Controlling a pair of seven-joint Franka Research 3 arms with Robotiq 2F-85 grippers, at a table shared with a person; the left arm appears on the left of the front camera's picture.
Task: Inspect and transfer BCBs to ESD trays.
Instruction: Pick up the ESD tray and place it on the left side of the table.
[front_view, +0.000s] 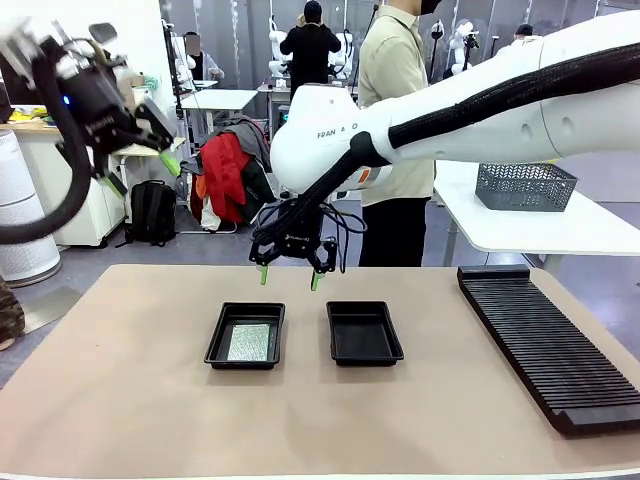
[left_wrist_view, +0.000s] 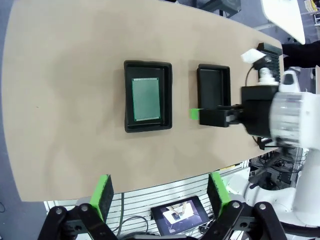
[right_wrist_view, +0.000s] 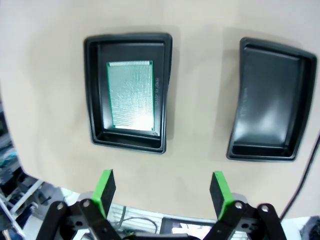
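The BCB (front_view: 249, 341), judged thin, light, stiff yet fragile and best pinched across its bare long edges, is seen lying flat in the left ESD tray (front_view: 213, 346) on the desk (front_view: 120, 400), while the left claw (left_wrist_view: 160, 194) and right claw (front_view: 290, 277) are held spread apart, empty.

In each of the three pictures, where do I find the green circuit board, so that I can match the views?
Front view: the board lies in the left black tray, below centre.
Left wrist view: the board lies in the tray left of centre.
Right wrist view: the board lies in the upper-left tray.
Shared landmark: the empty black tray beside it.
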